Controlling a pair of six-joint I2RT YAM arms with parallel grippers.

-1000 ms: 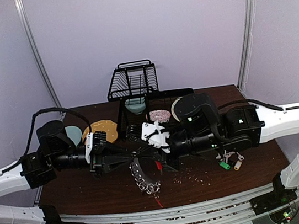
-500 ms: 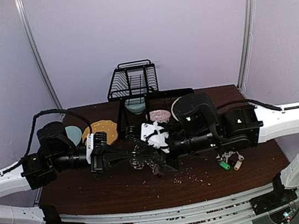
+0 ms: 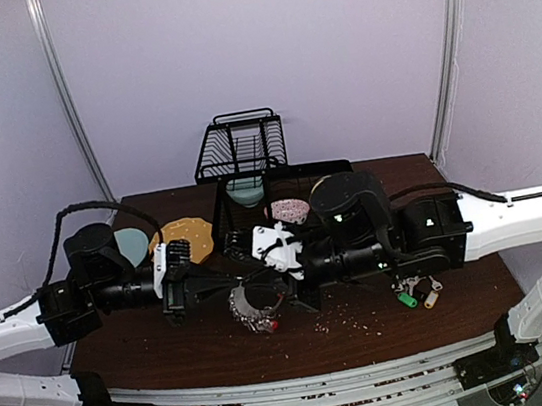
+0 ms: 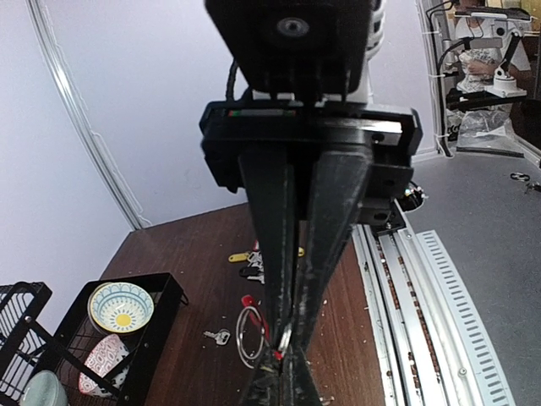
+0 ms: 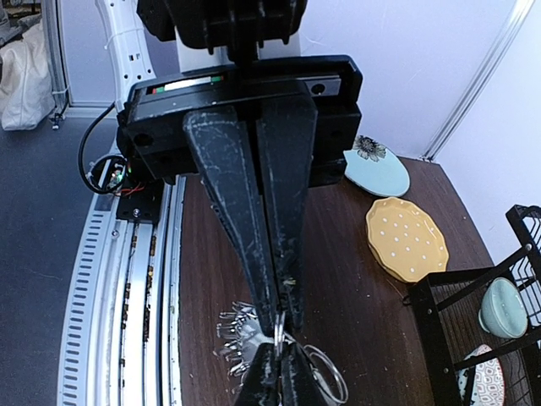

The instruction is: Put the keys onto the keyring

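The keyring (image 3: pixel 256 311) hangs just above the brown table (image 3: pixel 150 346) between my two grippers, with silver keys (image 3: pixel 250 317) fringing it and a red piece at its right. My left gripper (image 3: pixel 230 287) reaches in from the left and my right gripper (image 3: pixel 263 287) from the right; their tips meet over the ring. In the left wrist view my gripper (image 4: pixel 287 345) is shut on the ring wire, and the ring (image 4: pixel 248 334) with its red sleeve shows beside it. In the right wrist view my gripper (image 5: pixel 278 323) is shut on the ring, and the keys (image 5: pixel 235 331) fan out to the left.
A bunch with green and yellow tags (image 3: pixel 415 294) lies at the right. A lone small key (image 4: pixel 218 337) lies near the ring. A black rack with bowls (image 3: pixel 236 208), a wire dish rack (image 3: pixel 238 147), a yellow plate (image 3: pixel 183 238) and a pale blue plate (image 3: pixel 131 245) stand behind. Crumbs dot the table.
A second ago the ring hung long and low below the grippers; then it was bunched up between the tips; now it hangs in a short loop. Both grippers shifted slightly left.
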